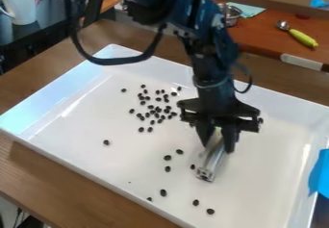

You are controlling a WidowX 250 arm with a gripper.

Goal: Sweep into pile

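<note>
The black gripper (217, 143) hangs over the right half of a white tray (83, 169), shut on a silvery metal tool (214, 163) that slants down toward the tray floor. Dark beans (157, 109) lie in a loose cluster left of the gripper, in the tray's upper middle. Several more are scattered nearer the front: one bean (106, 142) at the left, others below and left of the tool, and a bean (210, 211) near the front edge. A bean (192, 167) lies just left of the tool's lower end.
Raised walls surround the tray on a brown wooden table (38, 174). Blue tape (319, 174) is at the right edge. Behind stand a white mug (19, 3), a metal bowl (230, 14) and a scoop with a yellow-green handle (302, 38). A black cable loops beside the arm.
</note>
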